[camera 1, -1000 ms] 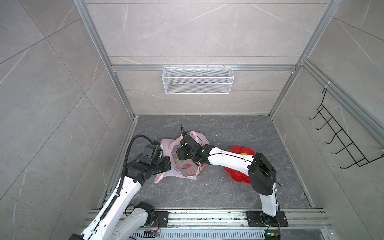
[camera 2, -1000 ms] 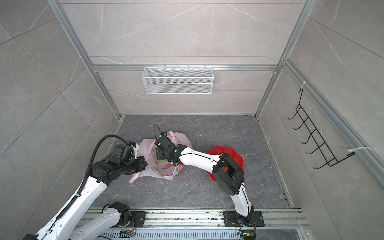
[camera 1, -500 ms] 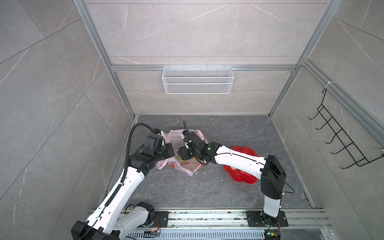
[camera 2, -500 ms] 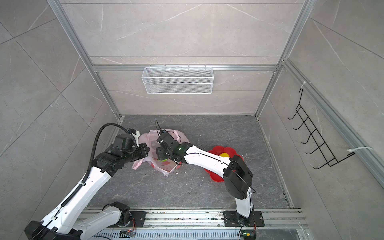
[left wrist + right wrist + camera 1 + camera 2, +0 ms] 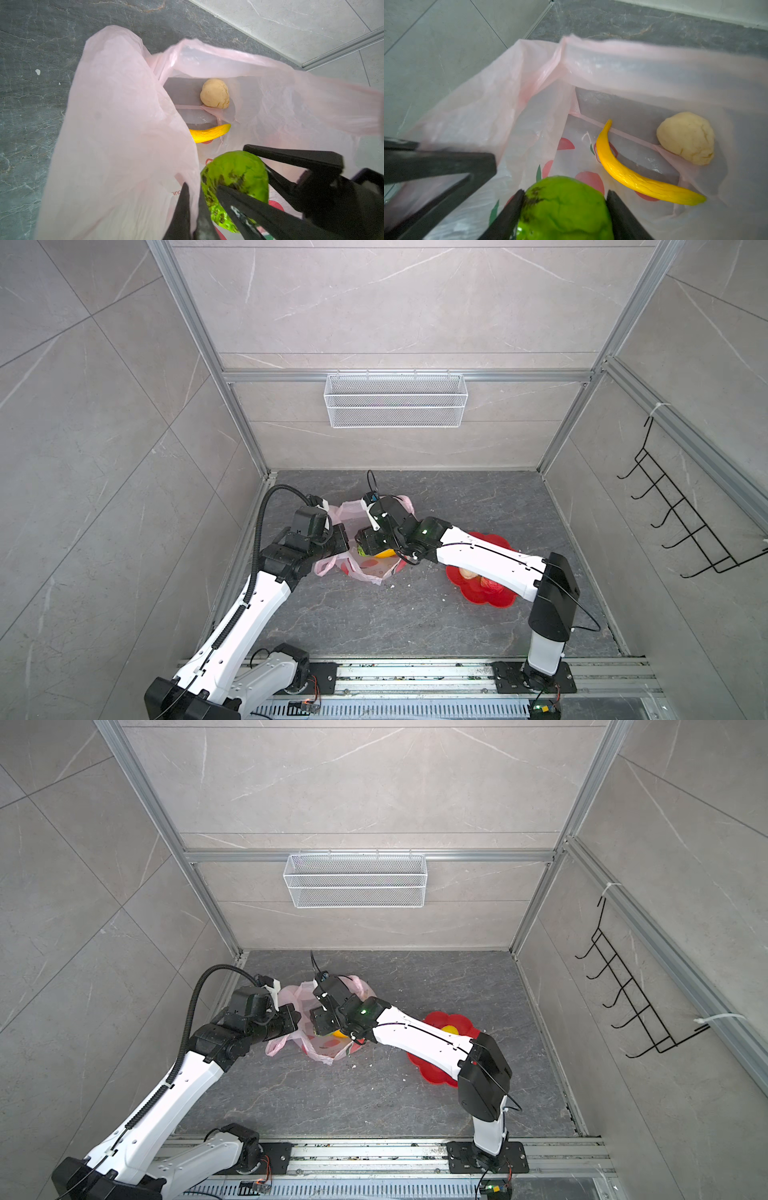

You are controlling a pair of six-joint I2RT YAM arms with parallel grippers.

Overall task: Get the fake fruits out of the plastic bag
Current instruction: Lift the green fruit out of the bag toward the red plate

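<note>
Now | left claw [image 5: 193,207] pinches plastic bag [image 5: 365,572] rim, drawn further back than 1 s ago, mouth held open | right claw [image 5: 565,194] grips green bumpy ball [image 5: 564,209] at bag mouth | banana [image 5: 633,178], 1 beige lump [image 5: 687,138] on bag bottom | lift-out likely next

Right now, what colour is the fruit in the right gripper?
Bright green with dark blotches: the bumpy ball shows best in the right wrist view.
</note>
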